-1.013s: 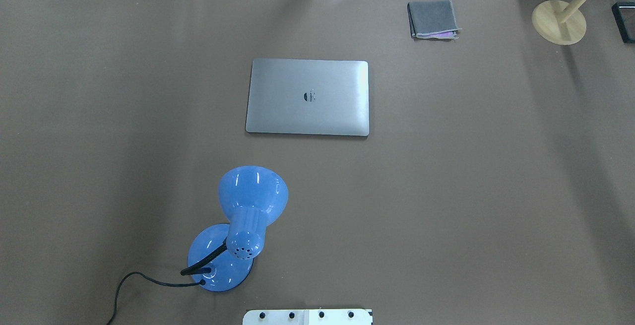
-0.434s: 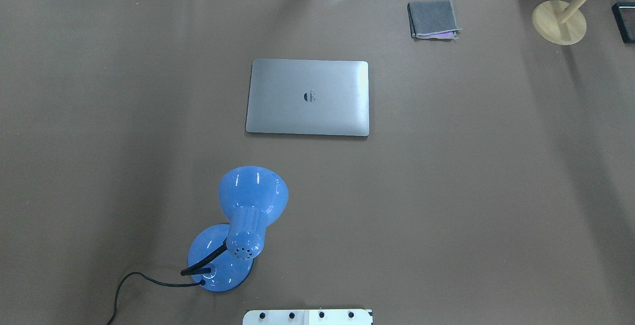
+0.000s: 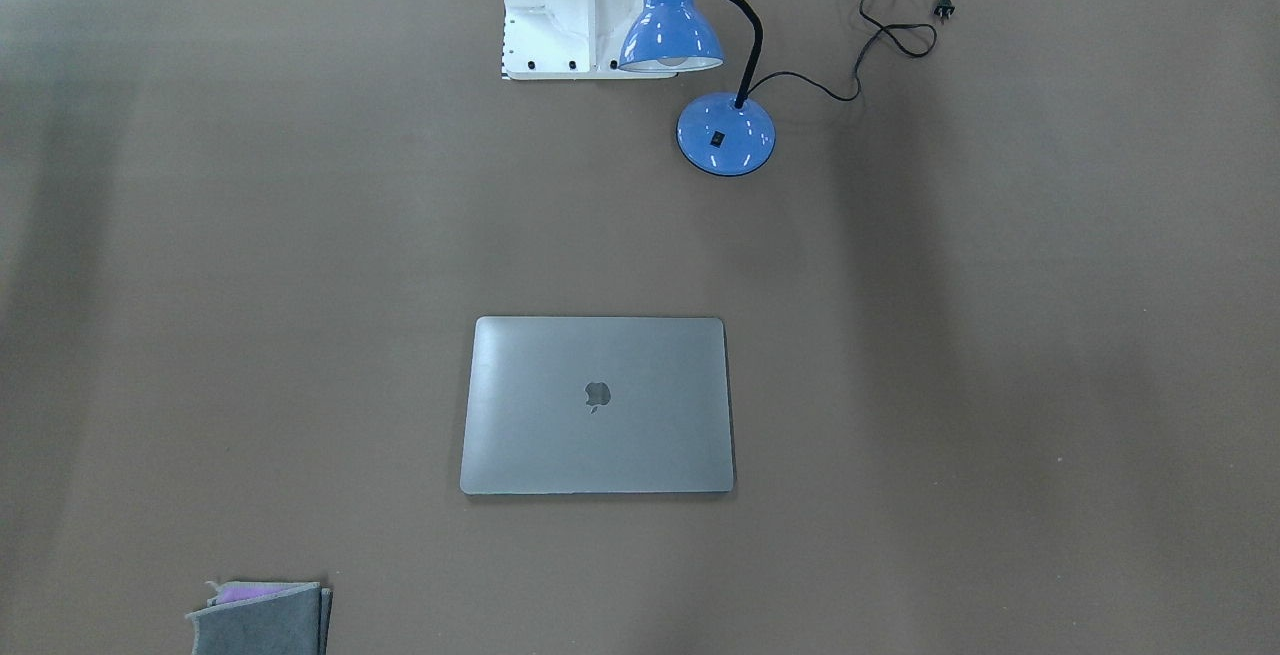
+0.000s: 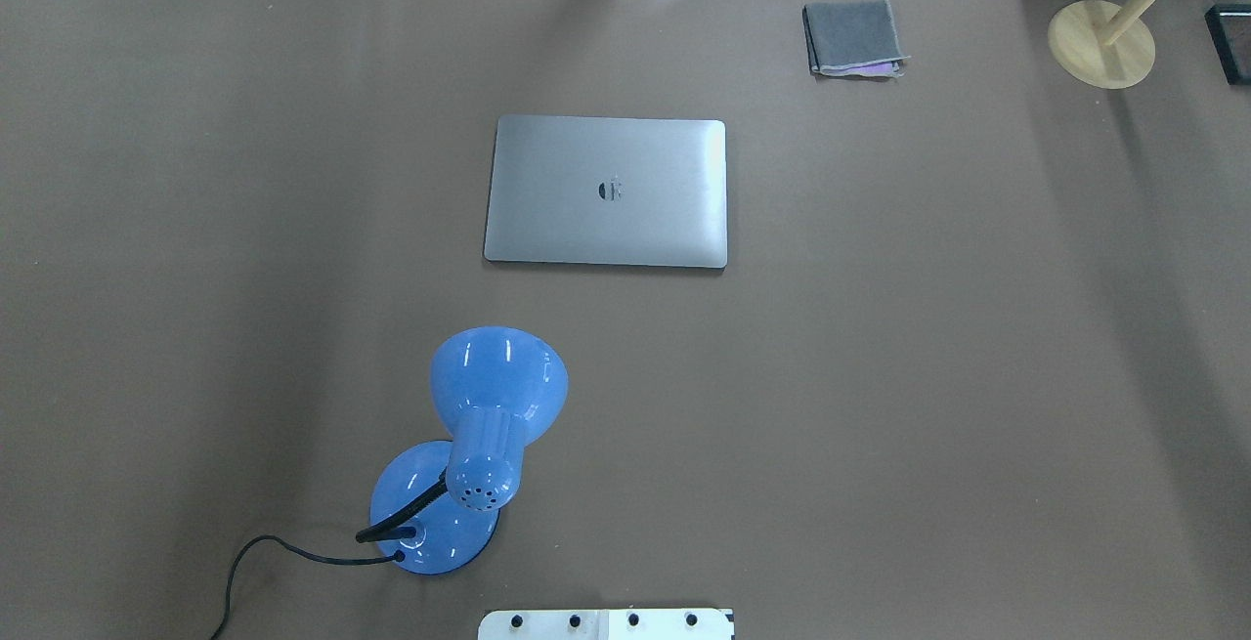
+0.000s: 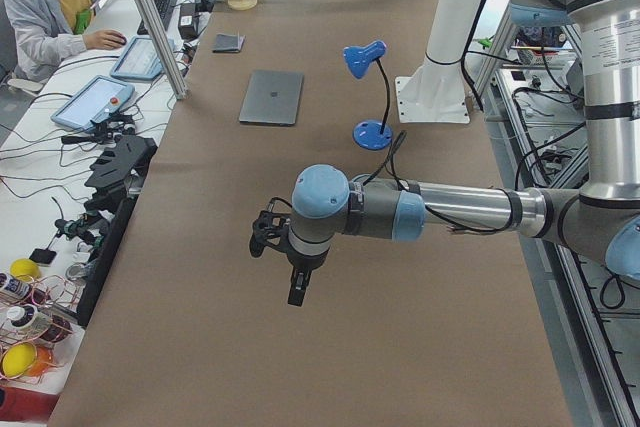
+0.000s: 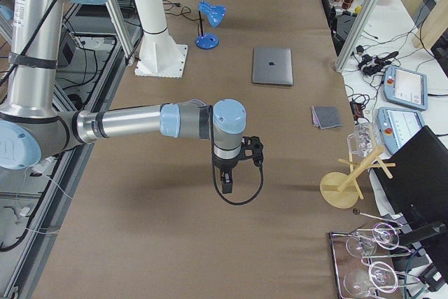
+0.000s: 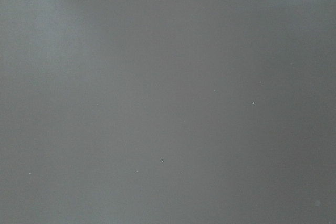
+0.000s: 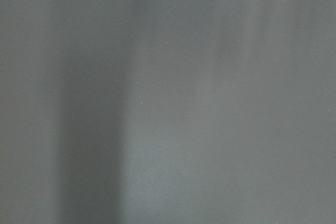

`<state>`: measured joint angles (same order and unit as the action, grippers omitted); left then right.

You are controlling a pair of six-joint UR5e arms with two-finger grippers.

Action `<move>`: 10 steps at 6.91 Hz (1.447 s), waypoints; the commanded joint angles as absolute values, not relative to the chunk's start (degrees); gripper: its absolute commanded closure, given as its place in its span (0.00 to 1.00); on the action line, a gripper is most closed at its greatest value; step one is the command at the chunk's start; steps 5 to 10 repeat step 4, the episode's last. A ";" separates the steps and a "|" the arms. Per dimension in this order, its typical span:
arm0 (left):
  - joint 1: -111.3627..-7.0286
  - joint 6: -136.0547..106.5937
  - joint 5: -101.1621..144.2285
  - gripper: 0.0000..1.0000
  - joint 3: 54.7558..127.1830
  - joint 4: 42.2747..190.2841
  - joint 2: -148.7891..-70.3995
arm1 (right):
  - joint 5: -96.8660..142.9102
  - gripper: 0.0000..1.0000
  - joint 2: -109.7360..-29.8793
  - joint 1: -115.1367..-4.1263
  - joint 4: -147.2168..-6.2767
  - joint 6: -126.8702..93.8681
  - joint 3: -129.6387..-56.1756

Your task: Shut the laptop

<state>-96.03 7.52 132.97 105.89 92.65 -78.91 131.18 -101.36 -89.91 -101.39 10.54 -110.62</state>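
The slim space-grey metal laptop [image 4: 606, 191] lay shut mid-table, a blue desk lamp [image 4: 469, 449] at its seven o'clock; closing seemed done, needing no further move, while the left gripper [image 5: 297, 295] and right gripper [image 6: 226, 186] hung well apart from it, claw state impossible to tell.

No change shows. In the overhead view the laptop [image 4: 606, 191] lies shut and flat just as it did a second ago, same place and same angle, and nothing else there has shifted. Only that view has earlier pictures.
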 commanded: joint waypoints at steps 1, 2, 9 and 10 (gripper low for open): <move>-96.06 7.56 133.16 0.02 106.08 92.72 -78.93 | 131.31 0.00 -101.60 -89.91 -101.77 10.81 -110.82; -96.06 7.56 133.15 0.02 106.08 92.72 -79.27 | 131.31 0.00 -102.12 -89.91 -101.69 10.90 -111.00; -96.06 7.47 133.15 0.02 106.69 92.64 -79.72 | 131.31 0.00 -102.13 -89.91 -101.43 10.99 -110.66; -96.06 7.47 133.15 0.02 106.69 92.64 -79.72 | 131.31 0.00 -102.13 -89.91 -101.43 10.99 -110.66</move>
